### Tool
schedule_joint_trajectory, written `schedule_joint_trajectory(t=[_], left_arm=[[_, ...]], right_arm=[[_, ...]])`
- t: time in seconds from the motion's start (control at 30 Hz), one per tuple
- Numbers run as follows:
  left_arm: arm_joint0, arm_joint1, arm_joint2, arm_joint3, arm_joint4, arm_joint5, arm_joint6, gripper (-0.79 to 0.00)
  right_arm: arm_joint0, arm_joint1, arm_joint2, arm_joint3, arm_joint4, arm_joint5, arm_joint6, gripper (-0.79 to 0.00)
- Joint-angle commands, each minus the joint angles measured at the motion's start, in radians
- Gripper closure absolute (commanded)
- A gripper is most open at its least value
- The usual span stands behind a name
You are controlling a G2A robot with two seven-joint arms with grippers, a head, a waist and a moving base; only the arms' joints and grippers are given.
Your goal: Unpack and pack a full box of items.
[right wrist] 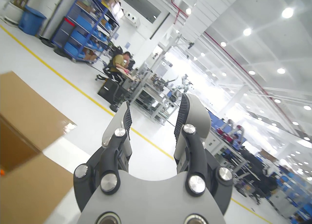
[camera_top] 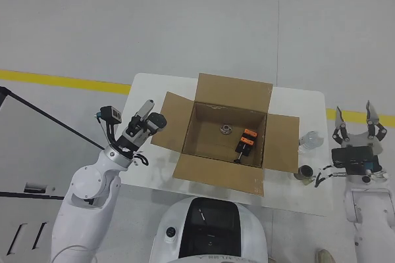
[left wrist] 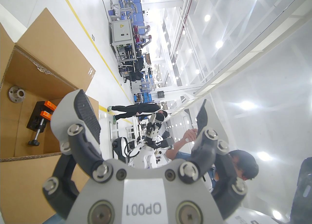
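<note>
An open cardboard box (camera_top: 227,105) stands in the middle of the white table (camera_top: 148,89). On its floor lie a metal flange (camera_top: 225,127) and a black vise with orange jaws (camera_top: 245,146). My left gripper (camera_top: 151,115) hangs open and empty beside the box's left flap. In the left wrist view, the left gripper (left wrist: 142,110) points out toward the room, with the box (left wrist: 48,47), the flange (left wrist: 16,94) and the vise (left wrist: 39,120) off to the left. My right gripper (camera_top: 354,113) is open and empty past the table's right edge. In the right wrist view, the right gripper (right wrist: 154,110) faces the room, beside the box (right wrist: 22,113).
A clear plastic piece (camera_top: 309,140) and a small metal cylinder (camera_top: 305,173) lie on the table to the right of the box. A yellow line (camera_top: 52,80) runs across the floor behind the table. The box flaps spread outward on all sides.
</note>
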Motion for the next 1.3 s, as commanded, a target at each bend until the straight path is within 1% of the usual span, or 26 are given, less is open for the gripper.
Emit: schedule_joint_trajectory(t=[0.0,0.07,0.13,0.17,0.2,0.23,0.57,0.6,0.67,0.7,0.73,0.77,0.8,0.83,0.9,0.97,1.0,1.07,1.1,1.17,1.23,1.27], left_arm=[[0.000,0.000,0.000,0.000,0.000,0.000,0.000,-0.785],[0.000,0.000,0.000,0.000,0.000,0.000,0.000,-0.785],[0.000,0.000,0.000,0.000,0.000,0.000,0.000,-0.785],[0.000,0.000,0.000,0.000,0.000,0.000,0.000,-0.785],[0.000,0.000,0.000,0.000,0.000,0.000,0.000,-0.785],[0.000,0.000,0.000,0.000,0.000,0.000,0.000,-0.785],[0.000,0.000,0.000,0.000,0.000,0.000,0.000,-0.785],[0.000,0.000,0.000,0.000,0.000,0.000,0.000,-0.785],[0.000,0.000,0.000,0.000,0.000,0.000,0.000,-0.785],[0.000,0.000,0.000,0.000,0.000,0.000,0.000,-0.785],[0.000,0.000,0.000,0.000,0.000,0.000,0.000,-0.785],[0.000,0.000,0.000,0.000,0.000,0.000,0.000,-0.785],[0.000,0.000,0.000,0.000,0.000,0.000,0.000,-0.785],[0.000,0.000,0.000,0.000,0.000,0.000,0.000,-0.785],[0.000,0.000,0.000,0.000,0.000,0.000,0.000,-0.785],[0.000,0.000,0.000,0.000,0.000,0.000,0.000,-0.785],[0.000,0.000,0.000,0.000,0.000,0.000,0.000,-0.785],[0.000,0.000,0.000,0.000,0.000,0.000,0.000,-0.785],[0.000,0.000,0.000,0.000,0.000,0.000,0.000,-0.785],[0.000,0.000,0.000,0.000,0.000,0.000,0.000,-0.785],[0.000,0.000,0.000,0.000,0.000,0.000,0.000,-0.785],[0.000,0.000,0.000,0.000,0.000,0.000,0.000,-0.785]], right_arm=[[0.057,-0.007,-0.123,-0.021,0.013,-0.040,0.094,-0.357],[0.116,-0.016,-0.223,-0.008,0.030,-0.062,0.201,-0.357],[0.172,-0.026,-0.302,0.024,0.086,-0.101,0.298,-0.354],[0.194,-0.028,-0.322,0.037,0.081,-0.106,0.331,-0.388],[0.204,-0.027,-0.320,0.036,0.049,-0.088,0.328,-0.573],[0.202,-0.027,-0.317,0.034,0.034,-0.080,0.320,-0.662],[0.202,-0.027,-0.317,0.034,0.034,-0.080,0.320,-0.662],[0.180,-0.028,-0.315,0.045,0.089,-0.090,0.322,-0.785],[0.103,-0.027,-0.263,0.022,0.260,-0.134,0.323,-0.785],[0.074,-0.024,-0.241,0.008,0.322,-0.177,0.345,-0.708],[0.055,-0.021,-0.230,0.000,0.366,-0.236,0.398,-0.628],[0.052,-0.018,-0.227,-0.005,0.399,-0.304,0.471,-0.594],[0.052,-0.015,-0.242,-0.007,0.453,-0.379,0.547,-0.631],[0.064,-0.015,-0.248,0.006,0.531,-0.417,0.625,-0.785],[0.109,-0.015,-0.261,0.042,0.653,-0.467,0.752,-0.785],[0.160,-0.014,-0.272,0.084,0.754,-0.505,0.838,-0.785],[0.185,-0.014,-0.280,0.101,0.782,-0.512,0.872,-0.785],[0.229,-0.015,-0.279,0.137,0.817,-0.459,0.905,-0.785],[0.246,-0.016,-0.280,0.134,0.806,-0.428,0.903,-0.785],[0.252,-0.019,-0.277,0.109,0.803,-0.372,0.842,-0.785],[0.232,-0.015,-0.226,0.079,0.756,-0.340,0.763,-0.776],[0.202,-0.014,-0.192,0.073,0.779,-0.323,0.730,-0.708]])
